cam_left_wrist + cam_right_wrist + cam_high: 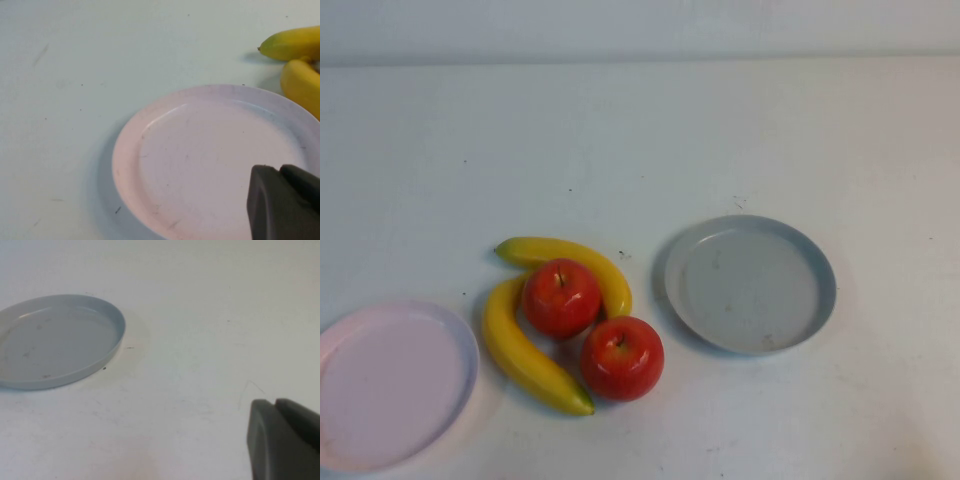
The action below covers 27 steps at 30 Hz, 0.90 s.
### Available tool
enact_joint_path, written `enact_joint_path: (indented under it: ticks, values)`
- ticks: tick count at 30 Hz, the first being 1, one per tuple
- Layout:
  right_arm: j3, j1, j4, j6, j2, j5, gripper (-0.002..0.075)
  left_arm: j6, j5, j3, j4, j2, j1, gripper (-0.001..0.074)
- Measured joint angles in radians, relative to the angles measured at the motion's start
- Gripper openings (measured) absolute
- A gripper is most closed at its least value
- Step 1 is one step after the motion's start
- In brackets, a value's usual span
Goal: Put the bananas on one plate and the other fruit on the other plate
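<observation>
**Fruit heaped between two bare plates; neither gripper engaged**

Two bananas (535,345) and two apples (562,298) lie in one cluster on the table (640,140), between the pink plate (360,440) on the robot's left and the grey plate (690,290) on its right. The bananas curve round the rear apple like brackets. The front apple (622,358) touches the near banana's tip and sits nearest the grey plate. Both plates hold nothing, so sorting has probably not begun.

The left gripper (287,202) hovers short of the pink plate, jaws closed on nothing. The right gripper (285,437) hangs over bare table beside the grey plate, likewise closed and empty.

A sound first move would be to open one gripper and take the front apple, which stands freest; lifting it straight up should avoid nudging the bananas. The rear apple is hemmed in, so a banana is best cleared beforehand.

The bananas are glossy yellow with greenish tips; the apples are shiny red with short stems and may slip.
</observation>
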Motion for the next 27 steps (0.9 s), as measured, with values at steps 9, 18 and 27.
enact_joint_path:
  ticks: [9,18,27]
  values:
    - [0.0,0.0,0.0,0.0,0.0,0.0,-0.0017,0.0,0.0,0.0,0.0,0.0,0.0,0.0001]
    - [0.0,0.0,0.0,0.0,0.0,0.0,-0.0017,0.0,-0.011,0.0,-0.046,0.0,0.0,0.0001]
    - [0.0,0.0,0.0,0.0,0.0,0.0,-0.0017,-0.076,-0.182,0.0,-0.461,0.0,0.0,0.0001]
